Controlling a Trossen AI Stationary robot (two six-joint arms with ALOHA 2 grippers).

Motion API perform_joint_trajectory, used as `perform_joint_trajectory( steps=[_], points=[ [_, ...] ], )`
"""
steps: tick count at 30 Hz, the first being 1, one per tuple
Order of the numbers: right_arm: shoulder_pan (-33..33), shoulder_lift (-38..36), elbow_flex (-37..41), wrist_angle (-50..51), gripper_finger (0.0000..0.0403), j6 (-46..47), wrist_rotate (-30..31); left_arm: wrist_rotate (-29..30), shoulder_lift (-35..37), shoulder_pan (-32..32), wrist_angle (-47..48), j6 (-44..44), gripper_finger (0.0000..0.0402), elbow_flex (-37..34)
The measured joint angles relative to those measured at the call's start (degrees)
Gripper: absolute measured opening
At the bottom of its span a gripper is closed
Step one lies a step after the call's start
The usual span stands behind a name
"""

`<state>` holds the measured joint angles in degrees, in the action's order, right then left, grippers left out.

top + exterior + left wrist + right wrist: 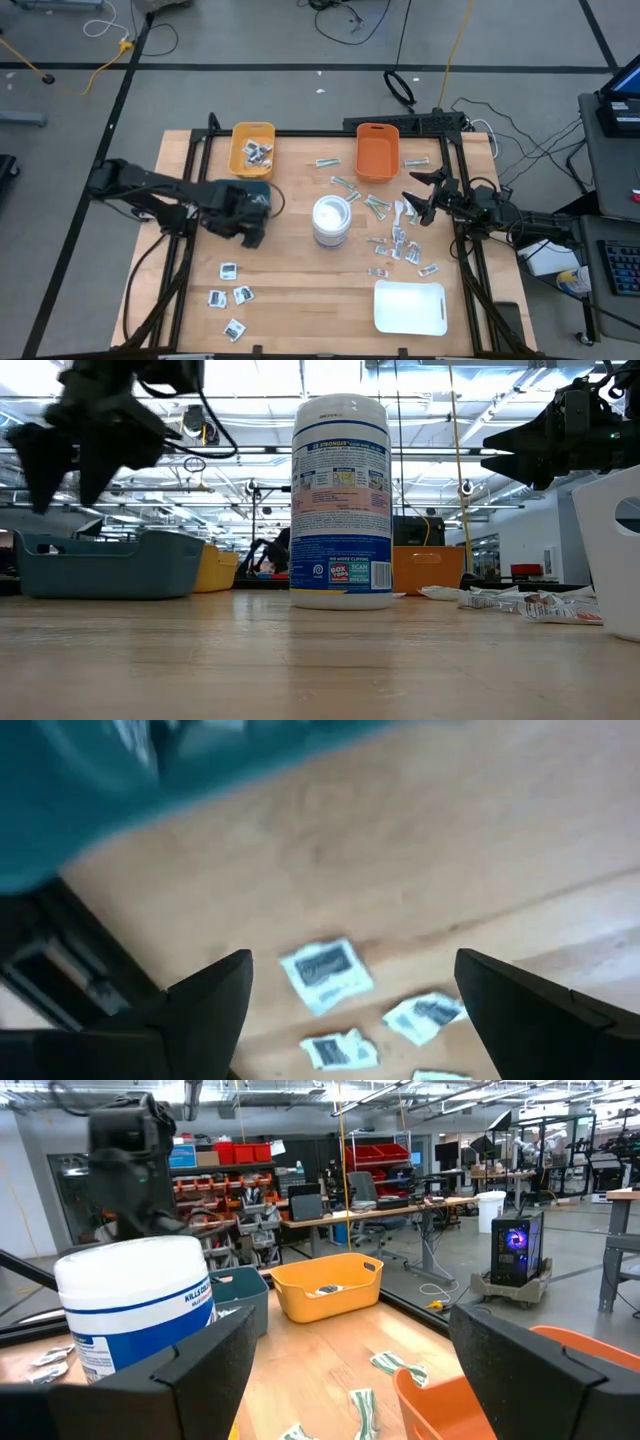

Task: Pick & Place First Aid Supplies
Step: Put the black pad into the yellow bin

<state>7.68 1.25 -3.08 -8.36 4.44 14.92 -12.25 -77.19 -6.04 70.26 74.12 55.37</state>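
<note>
Sorting under way at the wipes canister (331, 220), your landmark here: your left gripper (252, 222) hangs with jaws spread wide and empty, just left of the canister and beside the teal bin (262, 196). The white square packets (229, 296) lie on the wood beyond it, toward the table's near edge and well left of the canister; the left wrist view shows one dark-centred packet (326, 972) below and between the open fingers, not yet touched.

Your right gripper (420, 200) waits open and empty to the canister's right, above the scatter of silvery wrappers and sachets (400, 246), with the pale-green strips (375, 205) between it and the canister.

Judged from this, you are in the reach step, nothing grasped. Next, you likely need to lower the left jaws squarely over one flat packet; thin packets on wood may slide rather than lift. The yellow bin (252, 148) behind the canister already holds a few pieces.
</note>
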Motion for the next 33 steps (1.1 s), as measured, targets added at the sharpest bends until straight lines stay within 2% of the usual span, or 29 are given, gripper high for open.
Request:
perform_joint_trajectory(
  steps=[10,16,23,27,33],
  points=[
    [0.00,0.00,0.00,0.00,0.0326,0.00,0.00,-0.18,0.11,-13.09,-0.35,13.73,0.0353,-1.47],
    [-0.01,0.00,-0.01,0.00,0.0323,-0.01,0.00,0.28,-0.66,-17.50,-6.27,18.70,0.0348,-3.98],
    [-0.01,0.01,-0.01,0.00,0.0322,0.01,0.00,0.63,-2.60,-20.04,-12.65,22.99,0.0274,-8.62],
    [-0.01,-0.01,-0.01,0.00,0.0322,0.00,0.00,0.96,-4.31,-21.33,-19.66,24.11,0.0230,-11.84],
    [-0.01,0.01,0.00,0.00,0.0322,0.00,0.00,0.83,-6.82,-23.09,-26.63,25.90,0.0196,-15.65]
  ],
)
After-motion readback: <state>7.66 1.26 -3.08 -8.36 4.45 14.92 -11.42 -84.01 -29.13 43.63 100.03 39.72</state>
